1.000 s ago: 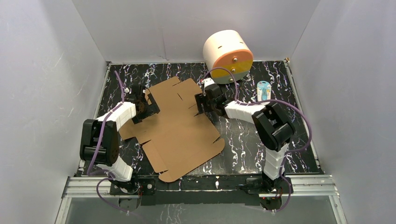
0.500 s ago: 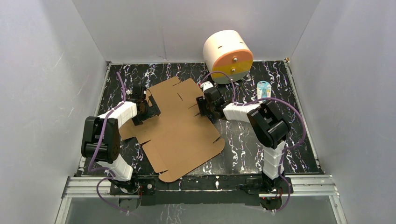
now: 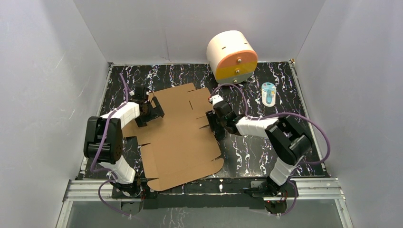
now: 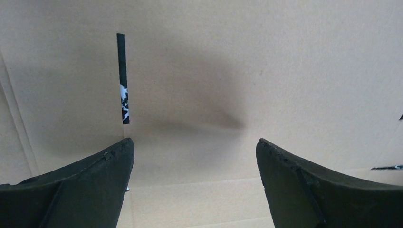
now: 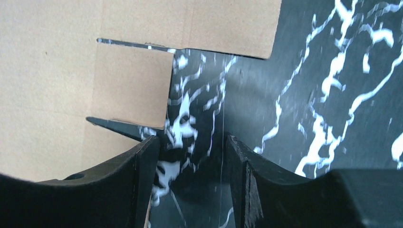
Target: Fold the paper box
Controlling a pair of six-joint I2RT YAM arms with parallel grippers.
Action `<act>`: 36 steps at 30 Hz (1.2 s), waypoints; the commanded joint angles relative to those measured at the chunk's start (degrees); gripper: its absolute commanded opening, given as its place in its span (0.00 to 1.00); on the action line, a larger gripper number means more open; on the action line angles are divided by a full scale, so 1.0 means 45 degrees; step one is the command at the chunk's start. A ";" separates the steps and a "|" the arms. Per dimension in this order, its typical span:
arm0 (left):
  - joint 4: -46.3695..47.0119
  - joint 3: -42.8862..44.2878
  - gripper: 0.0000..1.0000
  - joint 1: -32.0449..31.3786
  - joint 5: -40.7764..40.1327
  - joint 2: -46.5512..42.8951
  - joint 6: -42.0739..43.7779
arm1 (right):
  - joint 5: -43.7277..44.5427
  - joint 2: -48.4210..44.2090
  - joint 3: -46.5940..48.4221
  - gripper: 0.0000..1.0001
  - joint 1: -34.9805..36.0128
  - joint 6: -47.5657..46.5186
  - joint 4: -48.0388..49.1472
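If our spread left gripper (image 4: 195, 156) pins the flat brown corrugated paper box (image 3: 180, 137) near the bench's left edge, our parted, empty right gripper (image 5: 192, 140) can lift its flap (image 5: 130, 83) cleanly.

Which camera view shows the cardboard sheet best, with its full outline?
The top external view: the whole cardboard sheet lies flat there, with nearly all of its outline visible. The left wrist view shows only creased surface with a few slots. The right wrist view shows only parts of several flaps.
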 commanded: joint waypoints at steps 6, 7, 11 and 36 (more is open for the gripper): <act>0.0240 0.0122 0.96 -0.0767 0.2289 0.0888 0.0084 | -0.0658 -0.3025 -0.2064 0.64 0.0134 0.0999 -0.1418; 0.0303 0.0140 0.96 -0.0914 0.2372 0.0918 0.0132 | -0.0785 -0.3276 -0.2102 0.65 0.0124 0.0981 -0.1438; 0.0458 0.0228 0.96 -0.1356 0.2568 0.1135 0.0243 | -0.1462 -0.3730 -0.1681 0.69 -0.0243 0.0741 -0.1508; -0.0484 0.1938 0.97 -0.0678 0.2458 -0.0460 0.0478 | -0.4307 -0.1688 0.1333 0.83 -0.2210 -0.0234 -0.0762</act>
